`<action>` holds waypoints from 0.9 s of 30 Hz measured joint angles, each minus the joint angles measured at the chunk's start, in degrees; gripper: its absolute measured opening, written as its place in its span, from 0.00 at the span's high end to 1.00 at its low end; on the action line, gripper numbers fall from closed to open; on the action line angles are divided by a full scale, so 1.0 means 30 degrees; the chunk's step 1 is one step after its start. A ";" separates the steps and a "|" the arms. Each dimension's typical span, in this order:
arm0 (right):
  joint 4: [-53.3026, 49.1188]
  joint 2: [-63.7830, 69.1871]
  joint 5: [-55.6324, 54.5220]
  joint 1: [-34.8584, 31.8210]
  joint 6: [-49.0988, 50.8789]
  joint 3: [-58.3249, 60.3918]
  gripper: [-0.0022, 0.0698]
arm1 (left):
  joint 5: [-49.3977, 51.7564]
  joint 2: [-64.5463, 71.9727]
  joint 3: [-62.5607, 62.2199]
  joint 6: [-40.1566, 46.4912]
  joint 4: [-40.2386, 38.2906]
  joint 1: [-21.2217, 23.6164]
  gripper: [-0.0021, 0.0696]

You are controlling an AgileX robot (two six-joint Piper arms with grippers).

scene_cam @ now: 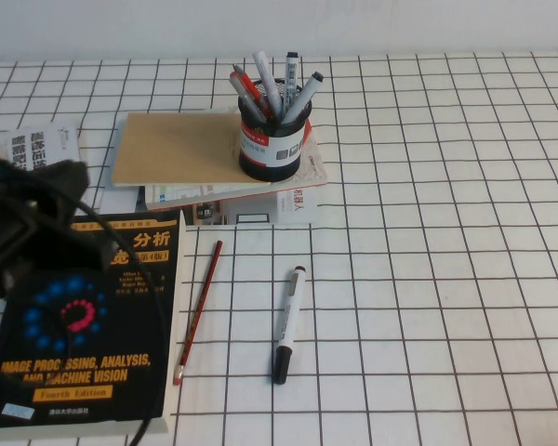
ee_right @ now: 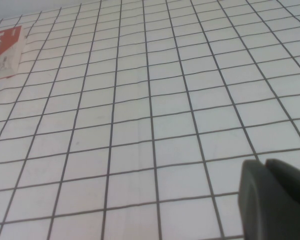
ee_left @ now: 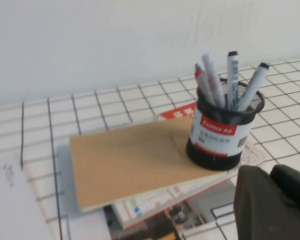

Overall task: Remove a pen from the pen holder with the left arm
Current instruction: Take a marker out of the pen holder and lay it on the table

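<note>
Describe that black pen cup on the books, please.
The pen holder is a round black mesh cup with a white and red label. It stands upright at the edge of a brown board atop stacked books, with several pens leaning inside. Nothing grips it: the left gripper sits shut short of it, the right gripper over the gridded table.

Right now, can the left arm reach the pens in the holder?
Probably yes. The left gripper, shut, hangs at the left by the book; nothing stands between it and the pen holder, whose pens stick up free. Right gripper sits apart over the table.
</note>
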 joint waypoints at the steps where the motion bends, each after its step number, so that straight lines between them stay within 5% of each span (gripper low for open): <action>1: 0.0000 0.0000 0.0000 0.0000 0.0000 0.0000 0.99 | -0.1085 0.0675 0.0000 -0.0155 0.0653 -0.0414 0.94; 6: 0.0000 0.0000 0.0000 0.0000 0.0000 0.0000 0.99 | -0.4865 0.4137 -0.0705 -0.1045 0.2500 -0.1006 0.72; 11: 0.0000 0.0000 0.0000 0.0000 0.0000 0.0000 0.99 | -0.6150 0.7777 -0.2696 -0.4924 0.3098 -0.1089 0.48; 27: 0.0000 0.0000 0.0000 0.0000 0.0000 0.0000 0.99 | -1.2945 1.5351 -0.7379 -0.7373 0.4752 -0.1089 0.42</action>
